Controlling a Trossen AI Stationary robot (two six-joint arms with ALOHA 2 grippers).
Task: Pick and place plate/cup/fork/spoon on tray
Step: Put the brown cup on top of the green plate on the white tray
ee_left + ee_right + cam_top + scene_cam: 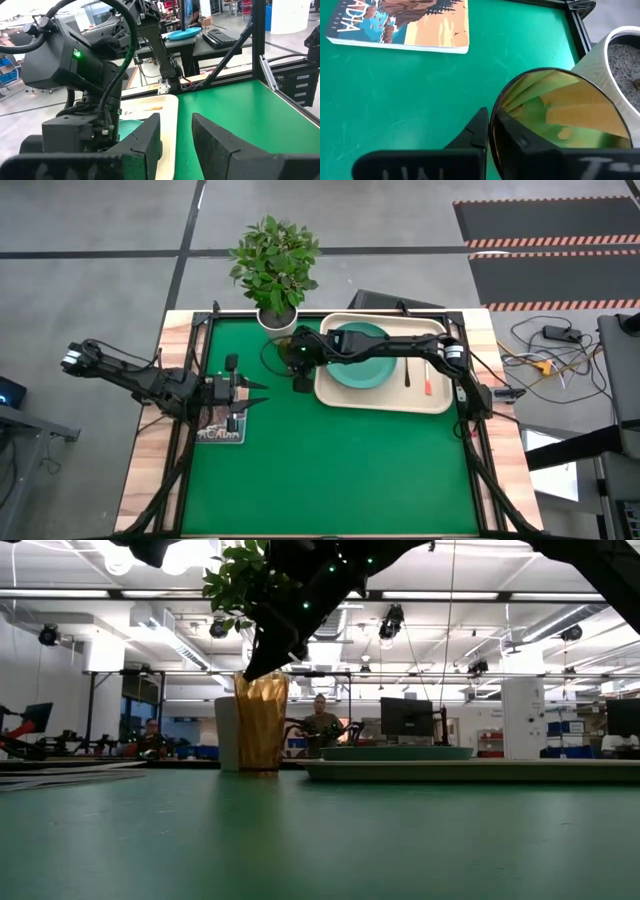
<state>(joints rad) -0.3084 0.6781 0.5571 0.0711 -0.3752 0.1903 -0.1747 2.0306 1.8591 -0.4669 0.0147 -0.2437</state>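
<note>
The see-through amber cup [260, 720] stands upright on the green mat, just left of the cream tray [436, 402] and next to the white plant pot [228, 730]. My right gripper [489, 125] reaches across the tray and is shut on the cup [560, 115]. The teal plate [365, 365] lies on the tray, with the dark spoon [408, 375] and the red-handled fork [427, 386] to its right. My left gripper [250, 398] waits open above a book at the mat's left. My right gripper holds the cup by its rim wall [495, 112], one finger inside [520, 137] the cup and one outside [475, 132]. The fingers come from above, slanting down from the table's right. The cup is upright, and its base looks to be on the mat [260, 770].
A potted plant [275, 265] in a white pot [620, 75] stands right behind the cup at the far edge. A picture book [400, 25] lies on the mat's left under my left gripper. A black frame rail [577, 25] borders the mat. People sit beyond the table.
</note>
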